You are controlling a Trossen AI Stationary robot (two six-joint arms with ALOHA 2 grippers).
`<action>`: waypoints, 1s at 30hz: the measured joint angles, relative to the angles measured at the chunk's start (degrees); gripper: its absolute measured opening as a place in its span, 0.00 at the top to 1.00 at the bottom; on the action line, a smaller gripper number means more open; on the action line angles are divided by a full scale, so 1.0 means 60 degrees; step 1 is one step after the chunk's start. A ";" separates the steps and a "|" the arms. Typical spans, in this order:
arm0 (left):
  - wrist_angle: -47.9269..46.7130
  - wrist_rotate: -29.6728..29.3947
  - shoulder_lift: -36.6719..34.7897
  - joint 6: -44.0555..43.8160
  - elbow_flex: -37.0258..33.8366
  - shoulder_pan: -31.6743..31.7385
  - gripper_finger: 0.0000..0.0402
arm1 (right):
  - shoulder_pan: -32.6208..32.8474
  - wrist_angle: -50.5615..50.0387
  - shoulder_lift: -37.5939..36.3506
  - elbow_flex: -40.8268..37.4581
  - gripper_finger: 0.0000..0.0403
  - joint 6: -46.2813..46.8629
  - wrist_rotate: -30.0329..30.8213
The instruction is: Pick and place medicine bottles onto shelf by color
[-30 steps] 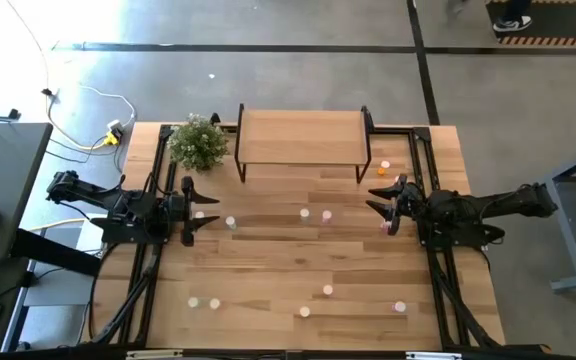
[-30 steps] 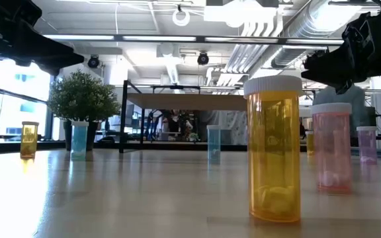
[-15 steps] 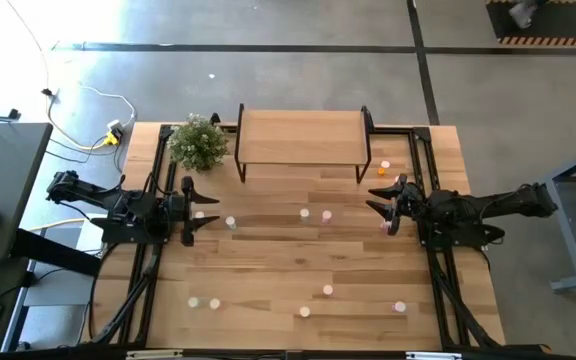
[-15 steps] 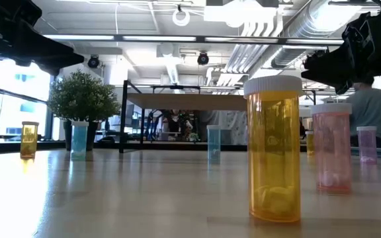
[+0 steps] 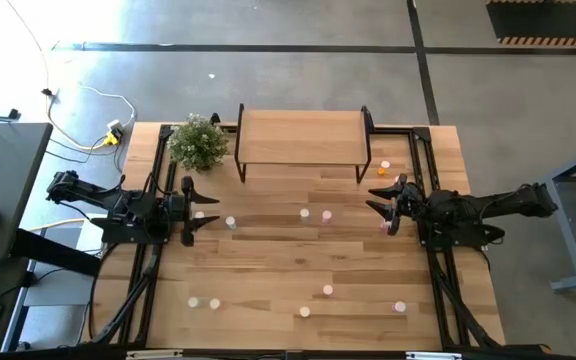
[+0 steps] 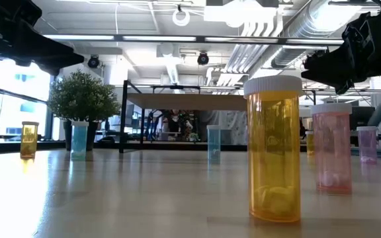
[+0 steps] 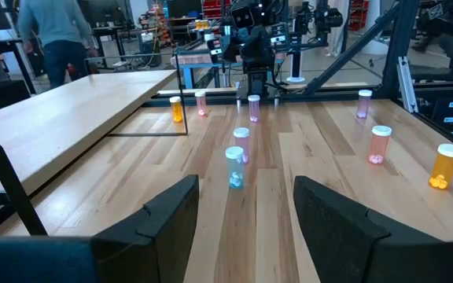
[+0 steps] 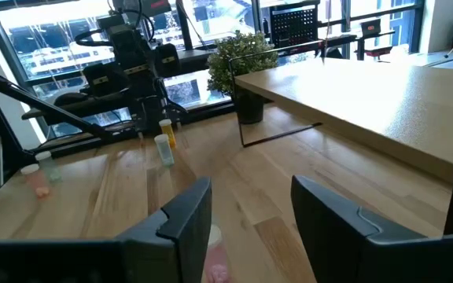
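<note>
Bottles [image 5: 305, 213] scattered on table; left hand [image 5: 192, 213] spread, level, empty; right hand [image 5: 379, 204] likewise, facing inward.

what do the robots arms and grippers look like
Two dark, near-black jointed arms. The left gripper and the right gripper each end in two broad, flat, matte black fingers with tapered tips. No markings or coloured cables show on them.

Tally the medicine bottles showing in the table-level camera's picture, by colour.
Orange bottles: 3 (one partly hidden, far back)
Blue bottles: 2
Pink bottles: 1
Purple bottles: 1
Total: 7
</note>
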 joint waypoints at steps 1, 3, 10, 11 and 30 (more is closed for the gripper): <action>0.0003 -0.0001 -0.0001 0.0003 0.0000 -0.0001 0.50 | 0.0000 -0.0003 0.0000 0.0000 0.58 -0.0004 -0.0003; 0.0000 -0.0001 0.0002 0.0000 0.0000 0.0002 0.50 | 0.0001 -0.0001 -0.0002 -0.0002 0.58 0.0000 0.0001; 0.0000 -0.0001 -0.0001 0.0004 0.0000 -0.0001 0.50 | 0.0002 -0.0003 -0.0001 -0.0001 0.58 0.0000 -0.0001; 0.0003 -0.0001 -0.0001 0.0001 0.0000 0.0002 0.50 | 0.0002 -0.0002 -0.0002 -0.0001 0.58 -0.0001 0.0000; 0.0018 -0.0012 0.0002 -0.0490 0.0000 0.0002 0.50 | 0.0002 -0.0001 0.0000 0.0000 0.58 -0.0002 -0.0001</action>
